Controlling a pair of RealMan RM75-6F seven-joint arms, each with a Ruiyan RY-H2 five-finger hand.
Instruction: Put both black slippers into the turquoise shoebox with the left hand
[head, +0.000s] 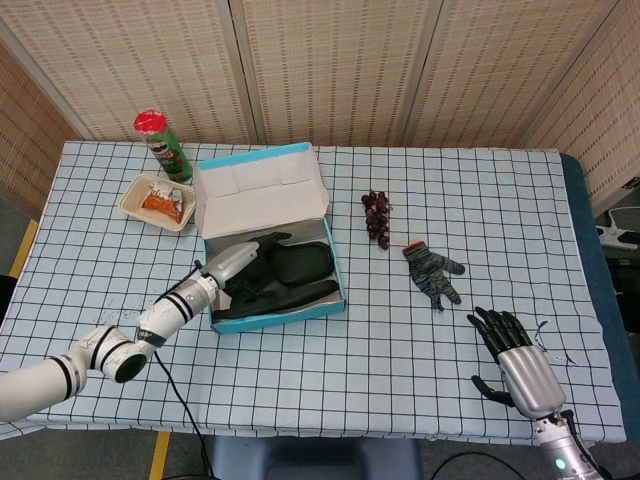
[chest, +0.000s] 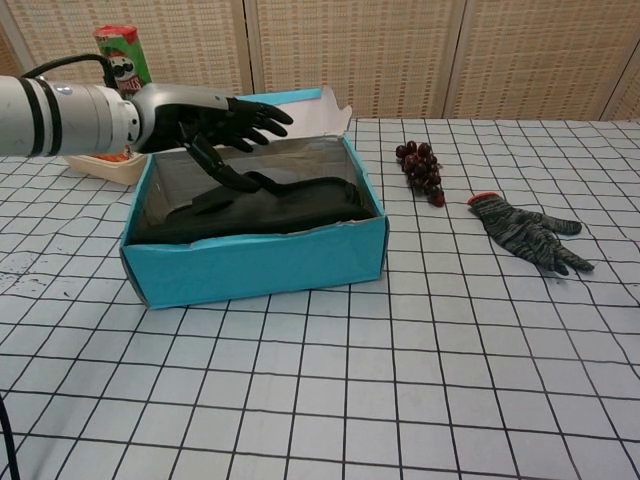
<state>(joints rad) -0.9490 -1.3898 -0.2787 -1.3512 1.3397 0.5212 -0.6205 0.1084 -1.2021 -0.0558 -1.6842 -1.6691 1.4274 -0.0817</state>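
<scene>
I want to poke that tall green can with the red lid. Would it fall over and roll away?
Probably yes. The green can stands upright and looks tall and narrow, so a push near its top would likely tip it. Its body is round, so once down it would probably roll, perhaps until it meets the snack tray beside it.

Turquoise shoebox (head: 335, 298) (chest: 262, 263), open, its white-lined lid (head: 262, 190) tilted up behind it, stands on the checked surface (head: 400, 340). Both black slippers (head: 290, 278) (chest: 270, 205) lie inside, side by side, the front one on its edge, toes toward my right.
</scene>
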